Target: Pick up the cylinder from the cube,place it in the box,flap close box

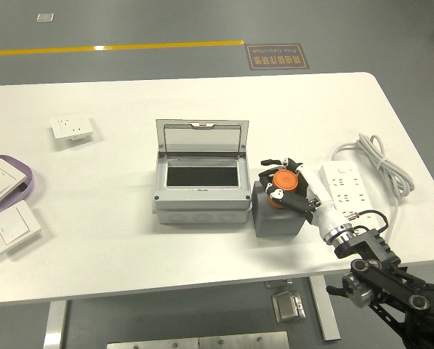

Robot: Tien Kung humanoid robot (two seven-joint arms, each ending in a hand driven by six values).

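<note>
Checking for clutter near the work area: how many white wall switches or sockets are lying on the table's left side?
3: a socket plate at far left, one switch in the purple tray, another switch beside that tray near the front edge.

Fingers (280, 190) cover part of orange cylinder (285, 182); purple tray (24, 190) cut off at left edge, far from fingers.
</note>
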